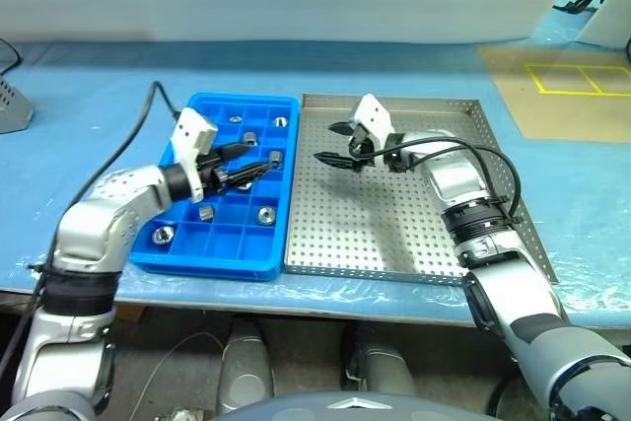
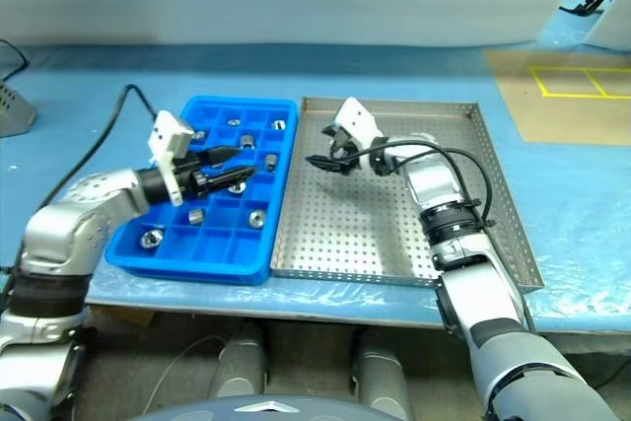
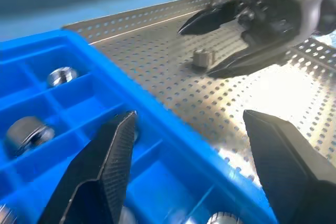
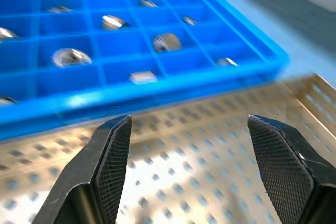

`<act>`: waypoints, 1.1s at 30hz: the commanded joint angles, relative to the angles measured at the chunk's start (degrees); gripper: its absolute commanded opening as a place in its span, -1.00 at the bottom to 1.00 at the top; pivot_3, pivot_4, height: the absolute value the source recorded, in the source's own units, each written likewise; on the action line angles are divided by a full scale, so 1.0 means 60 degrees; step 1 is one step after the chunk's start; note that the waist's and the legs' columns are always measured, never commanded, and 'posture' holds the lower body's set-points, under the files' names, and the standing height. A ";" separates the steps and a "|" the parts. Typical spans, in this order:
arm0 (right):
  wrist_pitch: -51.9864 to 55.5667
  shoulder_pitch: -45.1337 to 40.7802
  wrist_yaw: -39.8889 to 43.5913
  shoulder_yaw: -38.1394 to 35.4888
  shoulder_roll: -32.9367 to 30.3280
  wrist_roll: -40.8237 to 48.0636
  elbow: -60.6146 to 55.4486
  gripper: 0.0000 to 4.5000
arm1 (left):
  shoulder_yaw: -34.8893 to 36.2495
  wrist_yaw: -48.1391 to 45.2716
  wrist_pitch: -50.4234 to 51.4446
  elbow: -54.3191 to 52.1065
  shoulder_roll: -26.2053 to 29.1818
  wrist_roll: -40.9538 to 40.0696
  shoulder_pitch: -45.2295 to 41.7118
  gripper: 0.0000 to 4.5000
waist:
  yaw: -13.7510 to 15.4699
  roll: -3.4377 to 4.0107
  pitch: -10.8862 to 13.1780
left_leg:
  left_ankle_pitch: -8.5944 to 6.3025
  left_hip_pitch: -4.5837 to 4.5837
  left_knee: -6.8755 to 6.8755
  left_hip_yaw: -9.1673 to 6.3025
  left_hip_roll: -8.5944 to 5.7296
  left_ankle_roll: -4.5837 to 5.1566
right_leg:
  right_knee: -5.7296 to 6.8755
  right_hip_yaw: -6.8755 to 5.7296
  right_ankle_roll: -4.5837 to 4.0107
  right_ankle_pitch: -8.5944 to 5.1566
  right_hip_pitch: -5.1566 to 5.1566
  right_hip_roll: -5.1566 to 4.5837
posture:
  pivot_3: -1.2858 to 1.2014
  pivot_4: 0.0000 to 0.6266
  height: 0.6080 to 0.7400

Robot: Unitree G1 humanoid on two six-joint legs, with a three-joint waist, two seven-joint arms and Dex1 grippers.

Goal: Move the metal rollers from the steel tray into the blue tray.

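Left wrist view: right gripper [image 3: 210, 45] spread empty, not yet around the last roller [image 3: 202, 57] on steel tray [image 1: 394, 224]; closing's next; left gripper [image 1: 258, 161] open over blue tray [image 1: 237, 261].

A bright blue is being shown by the blue tray [image 1: 193, 255], its grid walls the same colour. Shiny silver-grey is being displayed by the metal rollers [image 1: 266, 214] in it. The steel tray [image 1: 414, 244] is being seen as silver-grey, patterned all over with small dark holes. Black is being worn by the fingers [image 4: 107, 166], their pads cross-hatched. The table [image 1: 79, 160] is being covered in pale blue.
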 commanded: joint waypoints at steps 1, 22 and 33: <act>-0.0444 -0.0250 -0.0455 -0.0337 -0.0197 -0.0083 0.0339 0.62 | -0.0235 -0.0345 -0.0424 0.0269 -0.0146 0.0217 -0.0462 0.53 | -0.0053 0.0000 0.0000 | 0.0000 0.0000 0.0000 0.0001 0.0000 0.0000 | 0.0000 0.0000 0.0000 0.0000 -0.0001 0.0000 | -0.01 -0.52 1.00; -0.1664 -0.1254 -0.2808 -0.0934 0.0784 -0.0413 0.5334 0.62 | -0.0348 -0.0491 -0.0237 0.0147 -0.0675 0.0208 -0.0538 0.53 | -0.0475 0.0006 0.0001 | -0.0016 0.0004 0.0024 0.0004 0.0004 0.0029 | 0.0024 0.0003 -0.0011 0.0004 -0.0003 0.0003 | -0.01 -0.52 1.00; -0.2094 -0.1226 -0.3073 -0.1022 0.0827 -0.0516 0.5690 -0.29 | -0.0244 -0.0425 -0.0115 -0.0019 -0.0563 0.0177 -0.0387 0.53 | -0.0465 0.0008 0.0001 | -0.0020 0.0006 0.0070 0.0004 0.0006 0.0034 | 0.0065 0.0003 -0.0013 0.0005 -0.0003 -0.0005 | 0.00 -0.52 1.00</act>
